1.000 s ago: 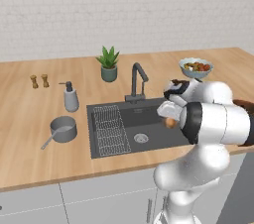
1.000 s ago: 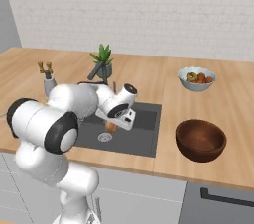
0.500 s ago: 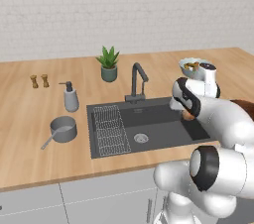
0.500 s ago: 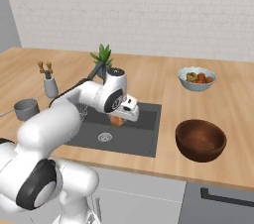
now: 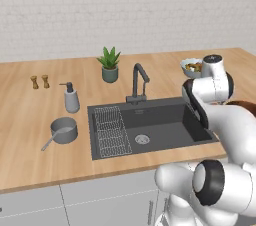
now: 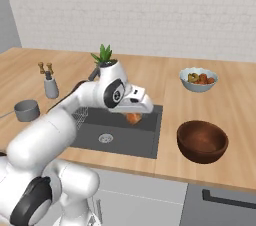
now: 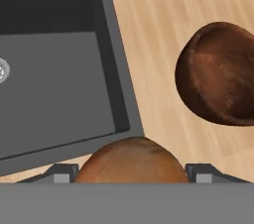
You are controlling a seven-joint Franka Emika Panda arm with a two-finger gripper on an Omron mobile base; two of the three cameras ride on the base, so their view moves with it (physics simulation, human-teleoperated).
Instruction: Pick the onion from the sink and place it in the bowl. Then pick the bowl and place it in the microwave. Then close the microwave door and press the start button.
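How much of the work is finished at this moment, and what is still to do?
Done: the onion is out of the sink, gripped in the hand. In hand: it hangs over the sink's right edge, short of the brown bowl on the counter, which holds nothing yet. Left: drop the onion in the bowl, put the bowl in the microwave, shut its door and press start.

You've got the onion (image 7: 131, 161) sliced off at the bottom of the hand view, just its upper dome showing, and the fingertips (image 7: 62, 174) beside it are mere stubs. The bowl (image 7: 221, 74) runs off the right edge there. From the left base, your own arm hides nearly all of the bowl (image 5: 246, 106). From the right base, the hand covers the onion's (image 6: 133, 118) top, and the arm hides the sink's (image 6: 117, 135) left end.
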